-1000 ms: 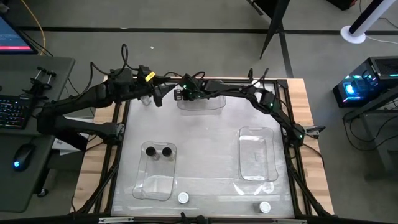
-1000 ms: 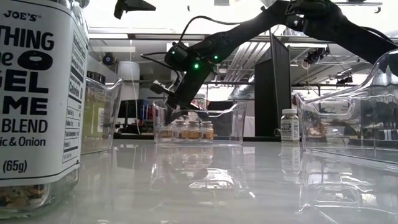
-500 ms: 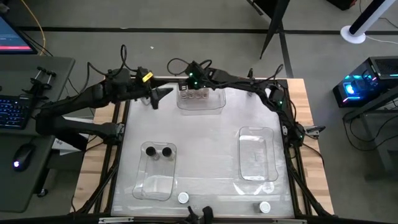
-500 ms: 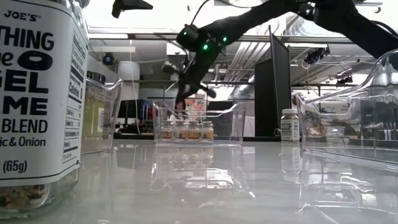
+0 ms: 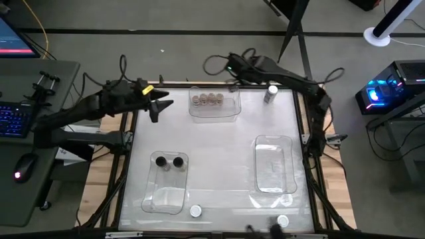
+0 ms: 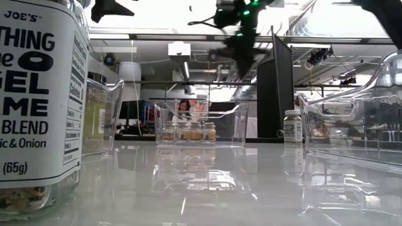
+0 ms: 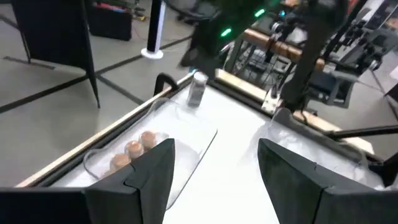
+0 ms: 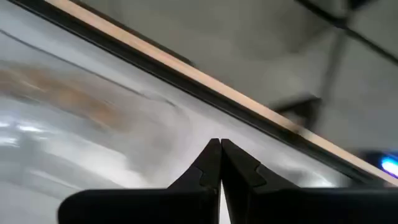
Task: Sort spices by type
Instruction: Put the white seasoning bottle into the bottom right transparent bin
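surface (image 5: pixel 219 143): four tan-lid jars (image 5: pixel 206 100) in far-edge bin (image 5: pixel 214 111) | white-lid jar (image 5: pixel 270 93) near far right corner | left pincer (image 5: pixel 159 108) apart, empty, far left | right pincer (image 8: pixel 219 155) pinched together, empty

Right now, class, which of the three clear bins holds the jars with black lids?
The bin on the table's left side holds them: two black-lidded jars stand together inside. The far bin holds tan-lidded jars; the right bin holds none.

left end effector (image 7: pixel 214 165) parted; right end effector (image 8: pixel 220 163) closed
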You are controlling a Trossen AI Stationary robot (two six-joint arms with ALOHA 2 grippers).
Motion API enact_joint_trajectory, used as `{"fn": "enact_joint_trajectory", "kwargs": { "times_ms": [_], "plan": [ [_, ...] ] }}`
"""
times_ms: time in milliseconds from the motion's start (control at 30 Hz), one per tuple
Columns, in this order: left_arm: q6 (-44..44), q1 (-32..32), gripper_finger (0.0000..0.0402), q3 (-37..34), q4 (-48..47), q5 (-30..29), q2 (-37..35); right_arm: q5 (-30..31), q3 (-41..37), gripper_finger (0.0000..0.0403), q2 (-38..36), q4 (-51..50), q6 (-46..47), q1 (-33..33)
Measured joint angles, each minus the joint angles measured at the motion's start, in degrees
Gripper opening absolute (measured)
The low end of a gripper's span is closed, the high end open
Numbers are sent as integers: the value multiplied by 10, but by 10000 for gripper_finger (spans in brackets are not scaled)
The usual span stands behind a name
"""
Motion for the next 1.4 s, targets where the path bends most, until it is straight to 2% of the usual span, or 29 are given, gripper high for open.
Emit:
{"fn": "enact_joint_trajectory", "kwargs": {
  "times_ms": [133, 300, 400, 500, 633, 800, 933, 1033, 1167, 1400],
  "plan": [
    [-15, 0, 218, -27, 7, 8, 8, 26, -126, 0, -98, -54, 56, -10],
    [-9, 0, 218, -40, 12, 38, 8, -20, -307, 0, -271, -46, 154, -42],
    [23, 1, 218, -40, 34, 38, 8, -39, -355, 0, -350, -15, 183, -70],
    [54, 2, 218, -40, 68, 38, 8, -71, -370, 9, -391, 20, 147, -111],
    [46, 5, 218, -40, 101, 39, 9, -147, -369, 61, -375, 45, 50, -185],
    [-12, 5, 218, -40, 115, 39, 14, -222, -363, 173, -299, 100, -102, -242],
    [-54, 5, 218, -40, 119, 38, 16, -217, -338, 262, -227, 89, -187, -254],
    [-71, 5, 218, -40, 131, 33, 15, -201, -320, 308, -178, 85, -256, -254],
    [-76, 5, 218, -40, 143, 15, 15, -195, -299, 334, -130, 68, -287, -256],
    [-81, 5, 218, -40, 162, 7, 15, -194, -294, 337, -86, 62, -286, -279]
  ]
}}
